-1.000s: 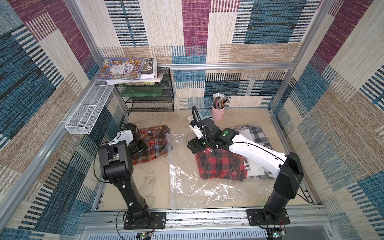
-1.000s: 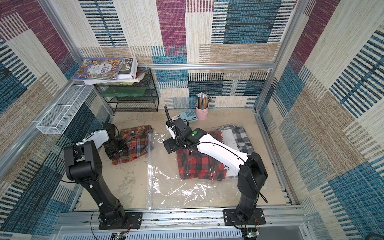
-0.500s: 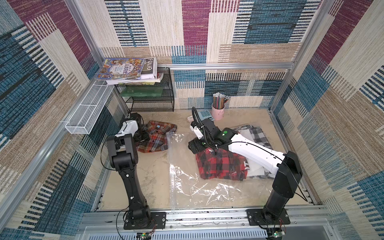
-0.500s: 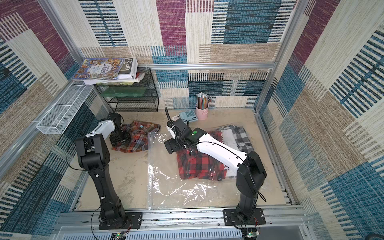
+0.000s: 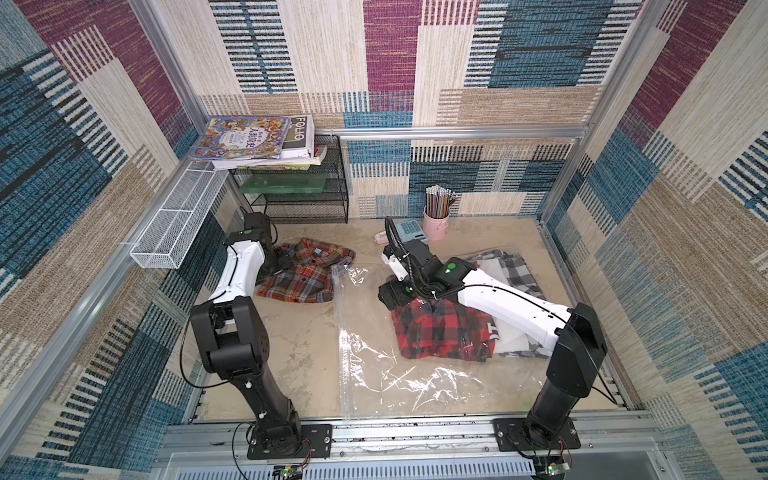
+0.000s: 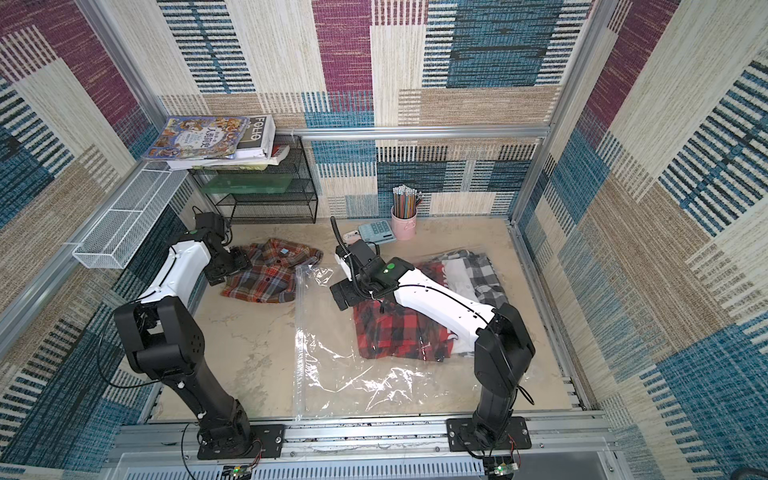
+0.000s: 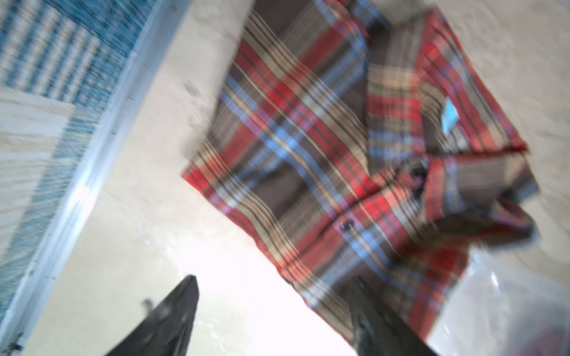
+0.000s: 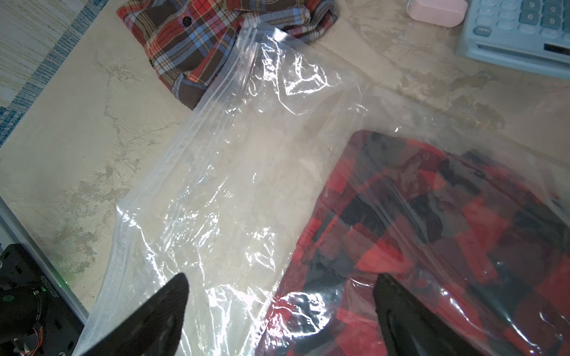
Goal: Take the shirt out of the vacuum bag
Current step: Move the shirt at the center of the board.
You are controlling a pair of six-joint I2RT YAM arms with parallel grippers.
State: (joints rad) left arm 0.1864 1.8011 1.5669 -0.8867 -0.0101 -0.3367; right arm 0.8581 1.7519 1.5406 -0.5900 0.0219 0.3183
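Holds right tool (image 8: pixel 281 280), jaws spread and empty, over edge of red-and-black checked shirt (image 8: pixel 447 231) lying inside vacuum bag (image 8: pixel 231 154), zip-seal edge (image 8: pixel 185 132) off to that tool's side toward left tool (image 7: pixel 273 280), likewise spread and empty beside brown plaid shirt (image 7: pixel 308 138) on counter (image 7: pixel 138 215).

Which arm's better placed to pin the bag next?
Right, likely: right gripper hangs open over the vacuum bag at the red shirt; left gripper, open, is by the brown shirt outside it.
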